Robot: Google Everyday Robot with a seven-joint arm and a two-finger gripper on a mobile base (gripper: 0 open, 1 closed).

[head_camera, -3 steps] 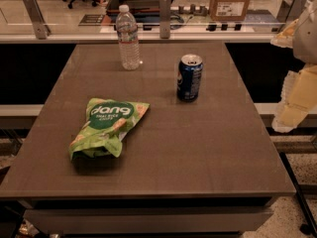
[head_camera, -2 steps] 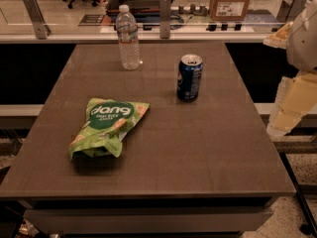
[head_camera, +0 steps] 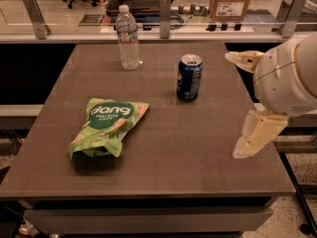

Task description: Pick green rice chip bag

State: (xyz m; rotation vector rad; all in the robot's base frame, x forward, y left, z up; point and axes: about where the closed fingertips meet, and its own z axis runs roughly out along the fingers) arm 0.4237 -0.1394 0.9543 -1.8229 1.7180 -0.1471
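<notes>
The green rice chip bag (head_camera: 106,128) lies flat on the left half of the brown table (head_camera: 163,167); it is crumpled light green foil with a dark green patch and white "dang" lettering. My gripper (head_camera: 249,100) hangs at the right edge of the table, far to the right of the bag and right of the blue can. Its two cream fingers (head_camera: 258,135) are spread wide apart with nothing between them. The white rounded arm body (head_camera: 290,78) sits behind them.
A blue soda can (head_camera: 189,77) stands upright at the table's centre back. A clear water bottle (head_camera: 129,37) stands at the back left. Behind the table run a rail with metal posts (head_camera: 165,14) and a cardboard box (head_camera: 229,0).
My gripper has moved left from the right border, further over the table's right edge. The bag, can and bottle have not moved.
</notes>
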